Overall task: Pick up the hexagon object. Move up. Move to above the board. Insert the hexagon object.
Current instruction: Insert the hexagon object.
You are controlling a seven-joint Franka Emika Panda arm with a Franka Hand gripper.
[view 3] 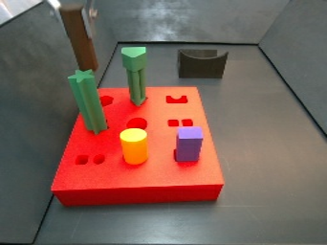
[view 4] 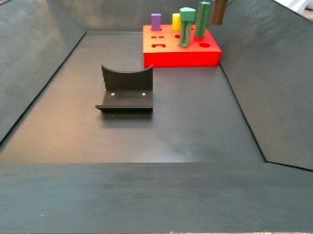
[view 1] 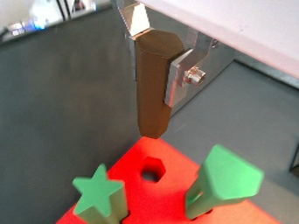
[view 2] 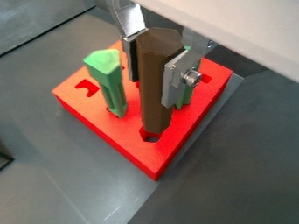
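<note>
Dark grey matte table (view 4: 159, 128), walled by dark panels. Silver-plated tool (view 2: 153, 63) clamped on the hexagon object (view 2: 159, 83), a smooth dark brown six-sided prism, held upright with its lower end over a corner of the board (view 2: 117, 131). Below the tool, thick matte red board with shaped cut-outs. Just beside the tool, green star-topped peg (view 3: 87, 103) and green triangular-topped peg (view 3: 134, 75); farther off, yellow cylinder (view 3: 133, 146) and purple block (view 3: 189, 144). Well apart, dark fixture (view 4: 124, 90).
</note>
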